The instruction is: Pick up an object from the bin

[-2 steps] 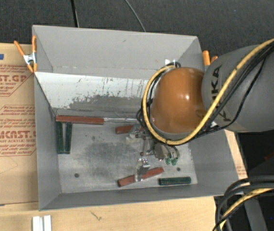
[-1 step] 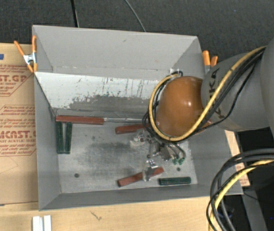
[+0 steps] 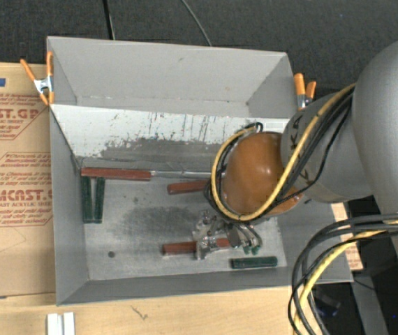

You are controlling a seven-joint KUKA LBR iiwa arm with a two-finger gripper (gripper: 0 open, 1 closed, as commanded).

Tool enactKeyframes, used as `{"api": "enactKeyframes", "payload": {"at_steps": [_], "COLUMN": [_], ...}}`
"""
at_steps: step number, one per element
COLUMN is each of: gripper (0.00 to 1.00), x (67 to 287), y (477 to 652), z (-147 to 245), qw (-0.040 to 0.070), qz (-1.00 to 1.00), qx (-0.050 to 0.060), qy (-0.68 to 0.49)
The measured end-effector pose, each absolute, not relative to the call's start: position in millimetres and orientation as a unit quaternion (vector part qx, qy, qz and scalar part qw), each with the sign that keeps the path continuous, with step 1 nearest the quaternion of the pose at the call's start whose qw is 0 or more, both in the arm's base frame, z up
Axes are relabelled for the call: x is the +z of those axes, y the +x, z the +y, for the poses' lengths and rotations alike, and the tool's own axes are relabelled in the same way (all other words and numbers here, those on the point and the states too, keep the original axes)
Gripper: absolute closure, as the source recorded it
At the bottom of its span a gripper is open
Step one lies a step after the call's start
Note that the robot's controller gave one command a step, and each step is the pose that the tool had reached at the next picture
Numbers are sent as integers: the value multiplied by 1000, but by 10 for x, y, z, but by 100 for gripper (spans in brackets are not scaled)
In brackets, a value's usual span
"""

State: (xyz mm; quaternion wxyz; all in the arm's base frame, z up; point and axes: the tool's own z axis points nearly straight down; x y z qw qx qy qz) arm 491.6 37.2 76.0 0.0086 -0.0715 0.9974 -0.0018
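Observation:
My gripper point(image 3: 215, 238) is low in the bin's front right part, just under the arm's orange cover. It is right at the right end of a short red-brown stick point(image 3: 179, 248) that lies flat on the floor and points left. I cannot tell whether it touches the stick. A small dark green bar point(image 3: 253, 262) lies just to the right of and in front of the gripper, near the front wall. Another short red-brown stick point(image 3: 187, 186) lies behind the gripper, partly under the cover.
A long red-brown stick point(image 3: 116, 174) lies along the foot of the back wall at the left. A dark green block point(image 3: 92, 200) lies lengthwise by the left wall. The arm and its cables cover the bin's right side.

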Motion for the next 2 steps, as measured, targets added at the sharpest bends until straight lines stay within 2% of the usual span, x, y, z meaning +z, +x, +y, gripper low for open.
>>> {"api": "enactKeyframes", "payload": {"at_steps": [1, 2], "gripper": [100, 100], "x": [760, 2450], "y": [4916, 5244], "z": [372, 305], "qw": [9, 4], "qz": [997, 996], "qx": [-2, 0], "qy": [-71, -89]}}
